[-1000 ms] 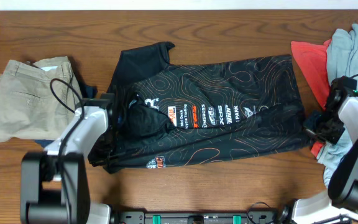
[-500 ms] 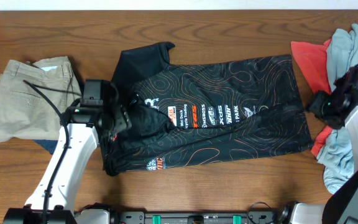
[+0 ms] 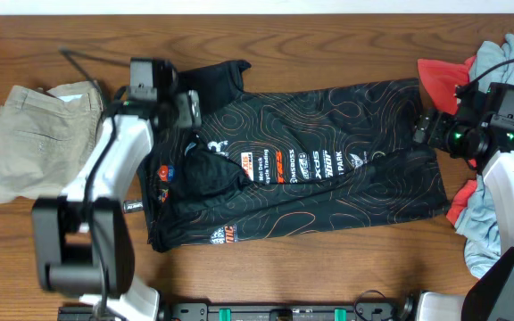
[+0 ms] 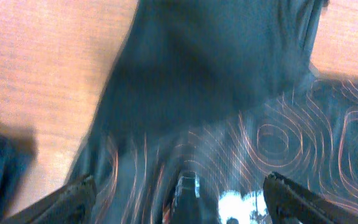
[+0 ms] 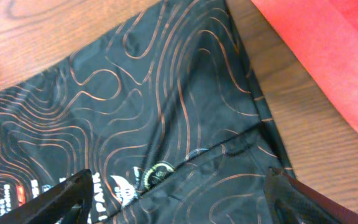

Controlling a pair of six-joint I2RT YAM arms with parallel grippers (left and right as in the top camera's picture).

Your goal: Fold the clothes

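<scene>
Both arms have shifted over the last second. The left one has swung from the jersey's near-left edge up to its sleeve. The right one has climbed from the right-hand edge toward the far right corner. Both claws, pressed together then, now stand spread.

The wooden tabletop carries everything. Across its middle lies the black jersey, its near side folded over toward the middle, with the collar end to the left and the hem to the right. Thin orange contour lines cover it, and a row of white, red and orange logos runs along its centre. One plain black sleeve pokes toward the far edge at the left.

To the left, just beside the jersey, sits a pair of khaki trousers. At the right edge lies a heap made of a pale blue-grey garment and a red garment, whose corner comes near the jersey's far right corner.

The left claw hovers over the base of the sleeve. Its wrist view, blurred, shows the fingers wide apart with nothing between them. The right claw hangs over the jersey's right part, near the far corner, its fingers likewise wide and empty.
</scene>
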